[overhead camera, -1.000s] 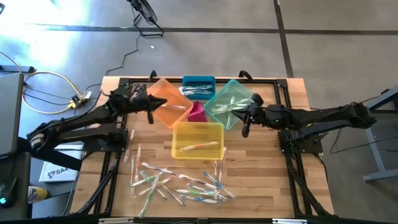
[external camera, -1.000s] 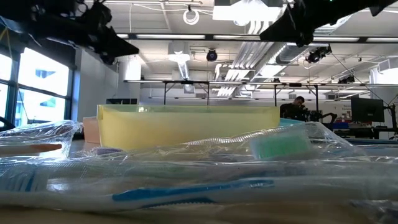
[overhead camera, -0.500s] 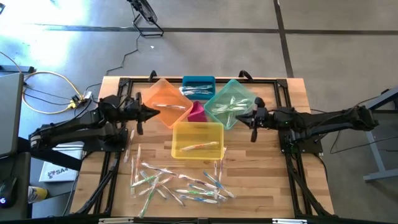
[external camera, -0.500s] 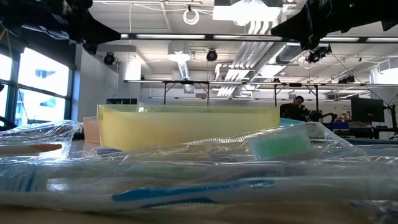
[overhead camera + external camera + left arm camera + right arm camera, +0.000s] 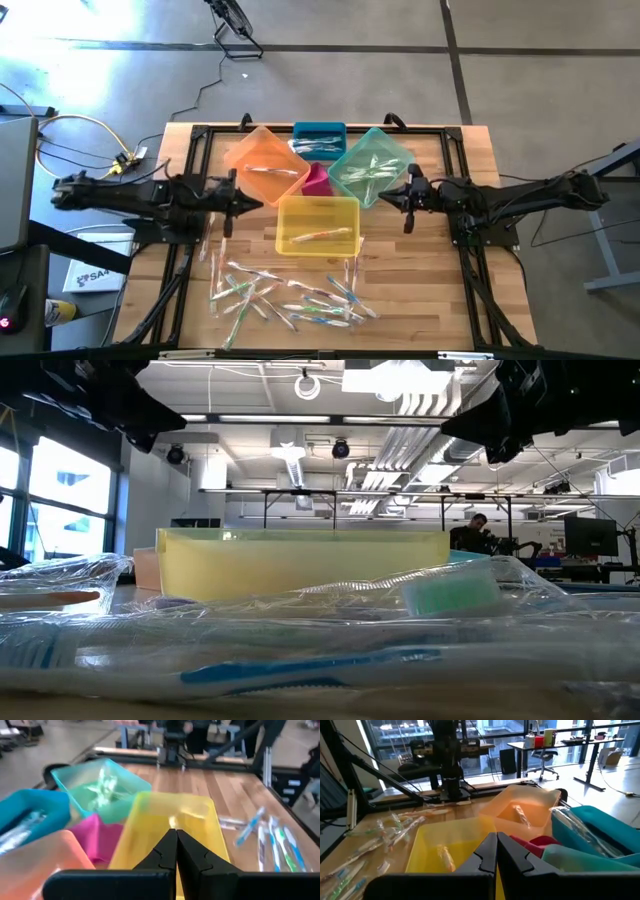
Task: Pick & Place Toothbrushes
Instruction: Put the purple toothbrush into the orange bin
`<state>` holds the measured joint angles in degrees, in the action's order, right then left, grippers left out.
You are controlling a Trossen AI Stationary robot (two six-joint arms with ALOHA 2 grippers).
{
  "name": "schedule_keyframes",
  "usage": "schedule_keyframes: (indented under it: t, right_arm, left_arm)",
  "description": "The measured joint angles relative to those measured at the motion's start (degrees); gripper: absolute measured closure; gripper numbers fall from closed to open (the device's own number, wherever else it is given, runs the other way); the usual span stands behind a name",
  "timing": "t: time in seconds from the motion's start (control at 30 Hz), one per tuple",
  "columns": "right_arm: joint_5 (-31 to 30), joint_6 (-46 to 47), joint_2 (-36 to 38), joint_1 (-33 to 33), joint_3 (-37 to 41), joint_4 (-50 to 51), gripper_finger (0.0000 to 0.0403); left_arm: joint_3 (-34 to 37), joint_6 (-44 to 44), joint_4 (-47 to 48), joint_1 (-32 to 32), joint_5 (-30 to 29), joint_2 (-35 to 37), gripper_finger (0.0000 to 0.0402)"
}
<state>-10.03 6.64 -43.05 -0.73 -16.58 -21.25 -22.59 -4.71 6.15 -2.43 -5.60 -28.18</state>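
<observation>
Several wrapped toothbrushes (image 5: 285,295) lie loose on the wooden table near its front edge. Others lie inside the bins: one in the yellow bin (image 5: 317,223), one in the orange bin (image 5: 262,165), several in the green bin (image 5: 371,166) and some in the blue bin (image 5: 320,138). My left gripper (image 5: 255,203) hovers shut and empty, level, just left of the yellow bin, its fingers (image 5: 176,845) pointing across it. My right gripper (image 5: 384,198) hovers shut and empty to the right of the yellow bin, below the green one; its fingers (image 5: 496,845) are closed together.
A small pink bin (image 5: 317,181) sits wedged between the orange, green and yellow bins. Black frame rails (image 5: 470,250) run along the table's sides under both arms. Bare wood lies left and right of the yellow bin. A cable (image 5: 80,140) lies off the table's left.
My left gripper has swung from above the orange bin toward the table's near edge, ending beside the yellow bin's left side, still shut. My right gripper has sunk a little and levelled out from its downward tilt by the green bin, still shut. No toothbrush has moved.
</observation>
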Motion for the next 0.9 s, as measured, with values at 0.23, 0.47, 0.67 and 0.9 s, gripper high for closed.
schedule_keyframes:
  t: [0.23, 0.47, 0.67, 0.9]
  right_arm:
    - [0.0, 2.3, 0.0, 0.0, 2.1, -2.1, 0.0400]
    - [0.0, 1.8, 0.0, 0.0, 2.6, -2.2, 0.0401]
    - [-0.3, 0.9, 0.0, 0.0, 2.6, -2.2, 0.0401]
    - [-0.3, 0.8, 0.0, 0.0, 2.5, -2.1, 0.0401]
  left_arm:
    - [-0.2, 0.0, -2.7, -9.9, -7.3, -4.7, 0.0401]
    - [-7.5, -0.5, 4.6, -16.1, -12.2, -9.6, 0.0401]
    - [-16.2, -4.4, 18.4, -19.4, -17.1, -18.0, 0.0401]
    - [-22.1, -10.3, 34.2, -19.8, -15.3, -28.3, 0.0401]
